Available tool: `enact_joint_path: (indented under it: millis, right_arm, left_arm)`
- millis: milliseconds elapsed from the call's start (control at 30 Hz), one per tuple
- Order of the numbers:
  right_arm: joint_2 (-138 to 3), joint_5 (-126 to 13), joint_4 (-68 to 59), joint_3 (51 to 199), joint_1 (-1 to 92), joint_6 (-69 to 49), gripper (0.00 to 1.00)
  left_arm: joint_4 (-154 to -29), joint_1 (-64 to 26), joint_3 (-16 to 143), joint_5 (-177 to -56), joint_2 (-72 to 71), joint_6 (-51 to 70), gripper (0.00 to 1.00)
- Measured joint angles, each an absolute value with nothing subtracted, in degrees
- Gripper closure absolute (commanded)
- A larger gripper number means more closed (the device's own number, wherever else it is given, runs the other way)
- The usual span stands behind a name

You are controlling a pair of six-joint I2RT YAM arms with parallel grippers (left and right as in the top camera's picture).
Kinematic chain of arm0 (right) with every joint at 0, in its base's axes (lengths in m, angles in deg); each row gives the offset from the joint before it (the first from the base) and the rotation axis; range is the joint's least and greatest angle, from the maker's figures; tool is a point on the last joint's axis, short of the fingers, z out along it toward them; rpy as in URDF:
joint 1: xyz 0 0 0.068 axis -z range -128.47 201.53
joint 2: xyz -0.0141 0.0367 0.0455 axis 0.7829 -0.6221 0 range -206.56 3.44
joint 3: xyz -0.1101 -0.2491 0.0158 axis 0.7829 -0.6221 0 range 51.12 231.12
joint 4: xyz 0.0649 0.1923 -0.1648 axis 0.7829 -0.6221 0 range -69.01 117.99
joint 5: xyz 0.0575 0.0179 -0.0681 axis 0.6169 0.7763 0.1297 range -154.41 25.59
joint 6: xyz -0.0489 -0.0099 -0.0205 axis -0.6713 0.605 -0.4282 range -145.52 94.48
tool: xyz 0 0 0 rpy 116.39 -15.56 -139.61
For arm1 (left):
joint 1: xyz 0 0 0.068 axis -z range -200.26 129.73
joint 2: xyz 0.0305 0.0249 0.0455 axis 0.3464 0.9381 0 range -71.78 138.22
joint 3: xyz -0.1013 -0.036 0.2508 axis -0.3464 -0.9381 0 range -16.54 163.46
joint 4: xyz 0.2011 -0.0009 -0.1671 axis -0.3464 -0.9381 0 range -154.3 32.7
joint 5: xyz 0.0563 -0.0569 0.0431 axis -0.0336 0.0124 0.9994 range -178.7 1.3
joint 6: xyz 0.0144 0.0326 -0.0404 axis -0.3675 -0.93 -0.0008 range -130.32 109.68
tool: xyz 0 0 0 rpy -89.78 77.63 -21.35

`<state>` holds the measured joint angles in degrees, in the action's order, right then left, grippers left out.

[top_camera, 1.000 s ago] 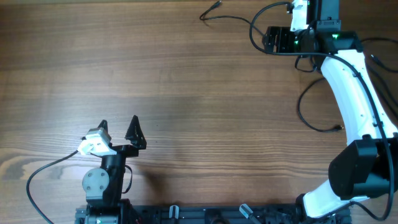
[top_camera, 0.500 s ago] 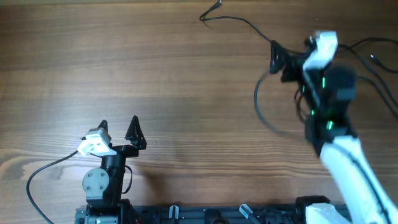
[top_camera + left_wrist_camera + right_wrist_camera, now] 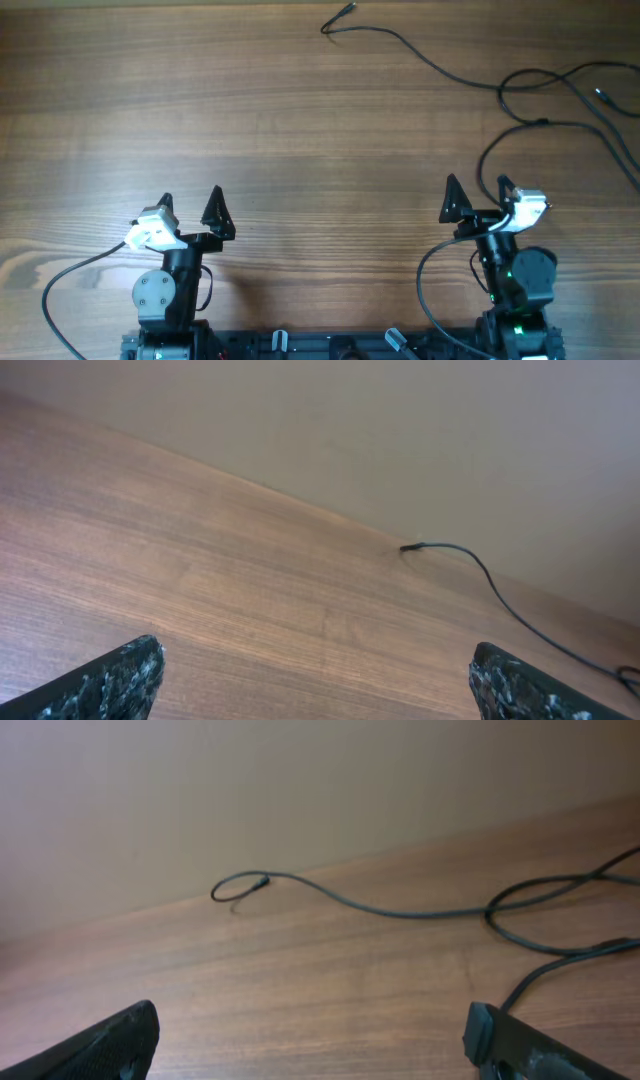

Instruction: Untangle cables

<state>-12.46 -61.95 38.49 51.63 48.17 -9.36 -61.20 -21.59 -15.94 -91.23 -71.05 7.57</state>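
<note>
The left gripper [image 3: 190, 196] and the right gripper [image 3: 477, 183] both stand wide open and empty near the wooden table's [image 3: 300, 140] near edge. The cables [image 3: 450, 72] lie loose in the far right corner. One plug-tipped strand trails along the far edge toward its middle.

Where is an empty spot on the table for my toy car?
The left half of the wooden table is bare, from the far edge to the left hand, and so is the gap between both hands. The far right is crowded: the cables loop there, beyond the right hand.
</note>
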Motion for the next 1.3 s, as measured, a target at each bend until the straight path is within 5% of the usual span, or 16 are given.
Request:
enact_joint_path:
  millis: [100,1300]
  right_arm:
    - [2.01,-62.35,28.5,51.48,48.17,-9.34,0.0]
    - [2.29,-62.35,28.15,51.48,48.2,-9.34,0.0]
  left_arm:
    - [-61.39,-21.59,-15.89,-91.23,-70.98,7.57,0.0]
    - [-61.39,-21.59,-15.89,-91.23,-71.01,7.57,0.0]
